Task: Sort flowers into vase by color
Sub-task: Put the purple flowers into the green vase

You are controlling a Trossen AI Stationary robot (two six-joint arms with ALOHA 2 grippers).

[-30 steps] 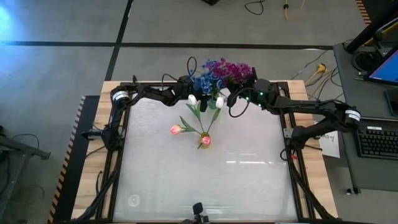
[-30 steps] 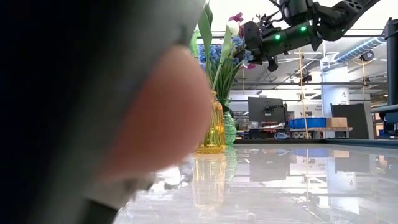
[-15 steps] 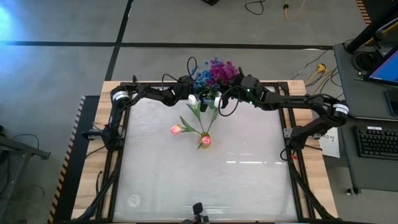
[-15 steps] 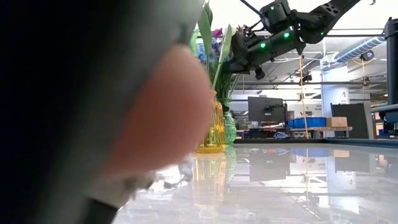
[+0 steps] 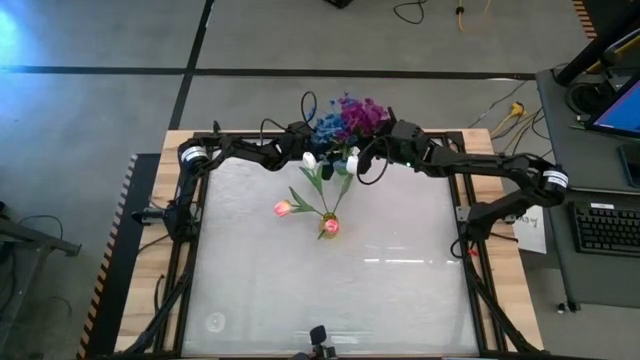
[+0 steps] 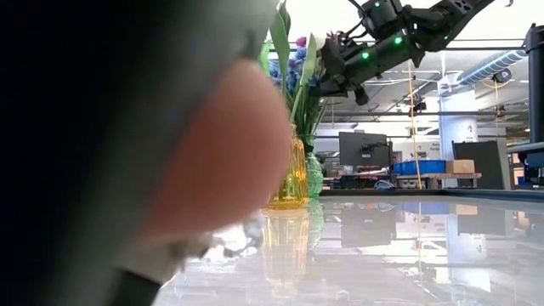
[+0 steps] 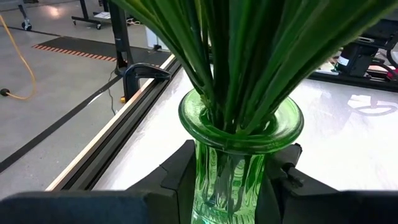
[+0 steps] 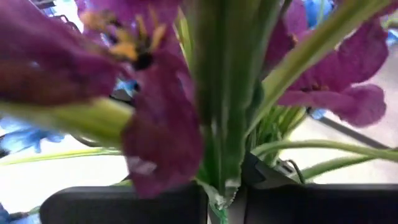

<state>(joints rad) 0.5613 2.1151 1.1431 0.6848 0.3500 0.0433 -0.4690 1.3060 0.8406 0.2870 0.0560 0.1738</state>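
Green glass vase (image 7: 239, 155), clear-tinted, packed with plain green stems (image 7: 249, 56). Second vase is amber-yellow glass (image 6: 291, 177) with faint vertical ribbing (reflects yellow on the glossy table). Purple blossoms (image 8: 155, 93) magenta-violet with yellow and dark centres; blue blossoms (image 5: 325, 128) mid-blue beside them. Two white tulip buds (image 5: 310, 159), two pink buds (image 5: 283, 208) shading to orange-red, leaves green. Table top (image 5: 400, 290) pale grey-white, sheen streaks, light wood edge (image 5: 505, 300), black frame rails. Both arms dark; right arm (image 5: 470, 165) shows green indicator lights, white bands near the joints. Floor grey with black lines.
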